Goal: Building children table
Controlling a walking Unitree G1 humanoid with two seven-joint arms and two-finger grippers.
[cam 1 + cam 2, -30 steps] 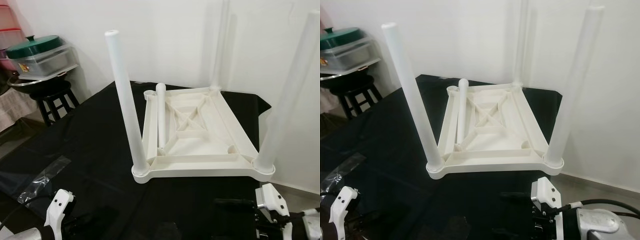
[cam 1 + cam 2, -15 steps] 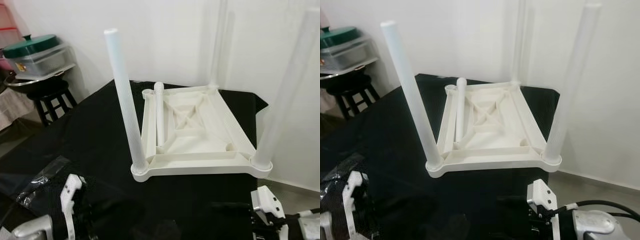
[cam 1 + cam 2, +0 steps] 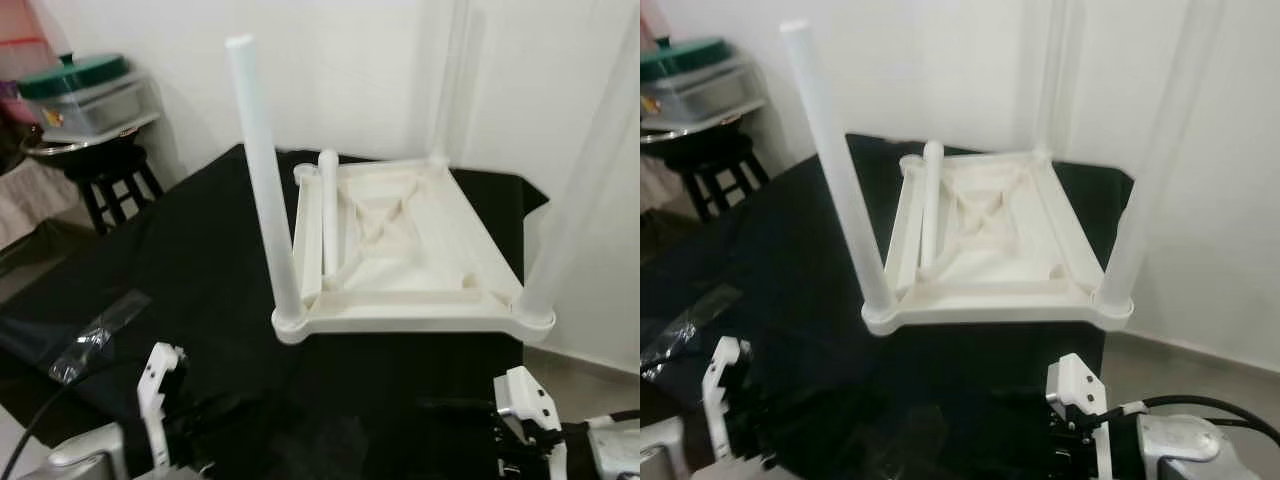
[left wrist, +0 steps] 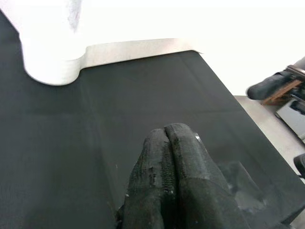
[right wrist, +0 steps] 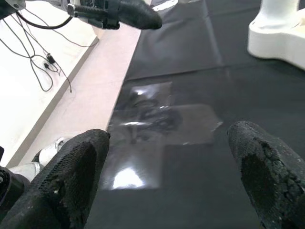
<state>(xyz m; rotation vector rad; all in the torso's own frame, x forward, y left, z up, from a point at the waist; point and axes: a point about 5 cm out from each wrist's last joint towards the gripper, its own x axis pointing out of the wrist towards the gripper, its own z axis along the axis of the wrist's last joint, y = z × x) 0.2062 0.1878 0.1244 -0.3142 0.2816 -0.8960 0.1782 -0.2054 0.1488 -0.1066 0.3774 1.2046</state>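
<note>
Left gripper [image 4: 167,157]: the two black fingers are pressed together with nothing between them, low over the black cloth [image 3: 190,260] near its front edge, short of the table's front-left corner. Right gripper [image 5: 164,179]: fingers [image 5: 71,176] spread wide apart, empty, also low over the cloth at the front right, above a clear plastic sheet [image 5: 162,119] that lies flat and reflects light. In the head views both arms sit at the lower edge of the frame, the left wrist housing [image 3: 160,385] and the right wrist housing [image 3: 522,400] white against the dark cloth. The children's table [image 3: 400,250], white plastic, lies upside down on the cloth with its ribbed underside facing up, well beyond both grippers. Three legs stand upright in corner sockets: the front-left leg [image 3: 262,180], the front-right leg [image 3: 590,170], and the back-right leg [image 3: 450,80], which is faint against the white wall [image 3: 350,70]. The fourth leg [image 3: 328,225] is loose, lying inside the underside along the left rim, its rounded end just beside the vacant back-left socket [image 3: 305,172]. A crumpled clear plastic bag [image 3: 95,340] rests on the cloth at the left. Beyond the cloth to the left a dark stool [image 3: 105,185] carries a clear container with a green lid [image 3: 75,75].
</note>
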